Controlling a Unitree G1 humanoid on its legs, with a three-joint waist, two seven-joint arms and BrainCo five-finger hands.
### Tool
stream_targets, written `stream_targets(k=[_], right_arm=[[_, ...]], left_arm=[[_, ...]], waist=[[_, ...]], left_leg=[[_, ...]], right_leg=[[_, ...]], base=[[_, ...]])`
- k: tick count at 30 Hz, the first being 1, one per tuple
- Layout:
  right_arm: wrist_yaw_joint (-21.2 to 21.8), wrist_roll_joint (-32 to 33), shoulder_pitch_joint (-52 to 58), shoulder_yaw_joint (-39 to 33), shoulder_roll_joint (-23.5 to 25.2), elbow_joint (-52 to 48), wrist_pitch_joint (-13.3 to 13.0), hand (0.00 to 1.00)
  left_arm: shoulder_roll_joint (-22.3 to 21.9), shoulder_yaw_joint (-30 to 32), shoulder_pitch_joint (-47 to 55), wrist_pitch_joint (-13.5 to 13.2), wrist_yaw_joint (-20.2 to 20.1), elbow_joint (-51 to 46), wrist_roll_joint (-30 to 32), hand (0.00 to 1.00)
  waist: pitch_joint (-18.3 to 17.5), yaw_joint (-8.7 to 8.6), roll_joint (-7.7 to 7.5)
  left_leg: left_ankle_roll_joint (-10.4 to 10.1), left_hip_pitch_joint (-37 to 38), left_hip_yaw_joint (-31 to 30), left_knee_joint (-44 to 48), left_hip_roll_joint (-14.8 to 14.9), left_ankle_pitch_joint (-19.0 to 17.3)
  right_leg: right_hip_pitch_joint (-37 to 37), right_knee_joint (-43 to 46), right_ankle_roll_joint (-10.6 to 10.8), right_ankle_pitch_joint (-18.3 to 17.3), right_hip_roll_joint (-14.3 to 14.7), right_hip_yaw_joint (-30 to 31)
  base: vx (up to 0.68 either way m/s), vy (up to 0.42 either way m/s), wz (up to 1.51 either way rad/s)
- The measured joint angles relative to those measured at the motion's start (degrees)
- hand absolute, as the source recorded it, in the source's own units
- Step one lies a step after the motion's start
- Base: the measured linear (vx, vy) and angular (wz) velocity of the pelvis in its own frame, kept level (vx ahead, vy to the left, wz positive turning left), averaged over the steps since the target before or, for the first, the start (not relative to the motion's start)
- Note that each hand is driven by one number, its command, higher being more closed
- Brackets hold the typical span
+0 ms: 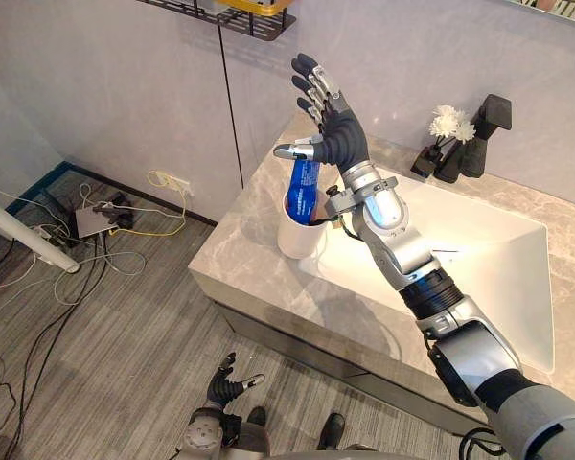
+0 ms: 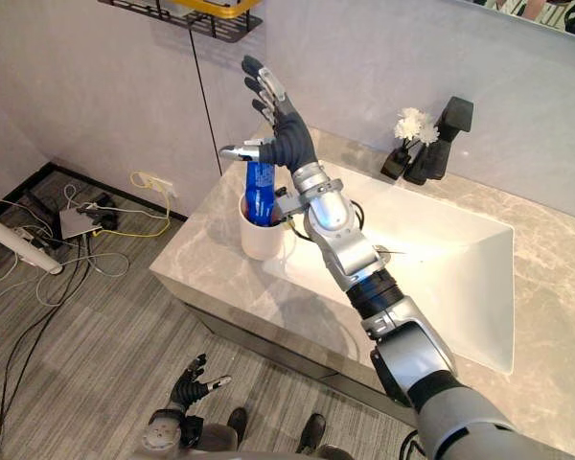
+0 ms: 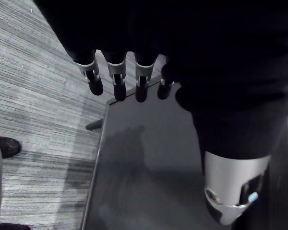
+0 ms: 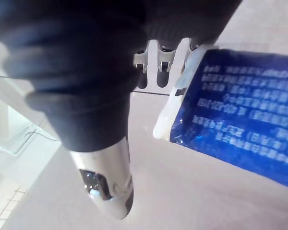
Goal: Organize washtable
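Note:
A white cup [image 1: 295, 235] stands on the marble washtable [image 1: 240, 268], at the left rim of the sink. A blue toothpaste tube [image 1: 304, 192] stands upright in it, its flat white end on top. My right hand [image 1: 333, 129] hovers just above the tube, open, with the fingers stretched upward and the thumb reaching out over the tube's top. The right wrist view has the tube [image 4: 249, 115] close beside the thumb [image 4: 105, 182], with nothing curled round it. My left hand [image 1: 225, 383] hangs low beside the cabinet front, open; its fingers [image 3: 117, 81] hang relaxed and hold nothing.
A black faucet [image 1: 486, 129] and a white flower [image 1: 450, 123] in a dark holder stand behind the white sink basin [image 1: 489, 268]. A black wire shelf [image 1: 235, 17] hangs on the wall above. Cables and a power strip [image 1: 96, 220] lie on the floor to the left.

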Motion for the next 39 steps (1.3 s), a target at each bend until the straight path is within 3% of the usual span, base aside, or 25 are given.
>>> stream_targets(k=[12,21,30,39], right_arm=[[2.1,-1.6,0.0,2.2,-4.9,-3.6,-0.2,0.00],[2.7,-2.7,0.0,4.0,-6.7,-4.3,-0.2,0.00],[2.7,-3.9,0.0,3.9,-8.9,-5.4,-0.2,0.00],[2.7,-6.9,1.7,2.6,-12.6,-13.1,-1.8,0.00]], left_arm=[[0.6,0.1,0.0,0.0,-1.0,0.2,0.0,0.00],[0.6,0.3,0.0,0.0,-1.1,0.8,0.1,0.00],[0.5,0.4,0.0,0.0,-1.1,0.8,0.2,0.00],[0.5,0.5,0.0,0.0,-1.1,0.8,0.5,0.00]], waist=[[-0.6,-0.22,-0.97],[-0.7,-1.50,-1.04],[-0.7,-1.66,-1.04],[-0.7,-2.28,-1.06]], left_leg=[[0.0,0.2,0.3,-0.1,0.0,0.0],[0.0,0.3,0.7,-0.2,0.1,0.0],[0.0,0.3,0.9,-0.3,0.1,0.0],[0.0,0.4,1.4,-0.3,0.1,0.0]], right_leg=[[0.0,0.0,0.0,0.0,0.0,0.3],[-0.2,0.0,0.0,0.0,0.1,0.8],[-0.3,0.0,-0.1,0.1,0.2,1.0],[-0.3,0.0,-0.1,0.1,0.2,1.1]], base=[[0.00,0.000,0.00],[0.00,0.000,-0.01],[0.00,0.000,0.00],[0.00,0.000,0.00]])
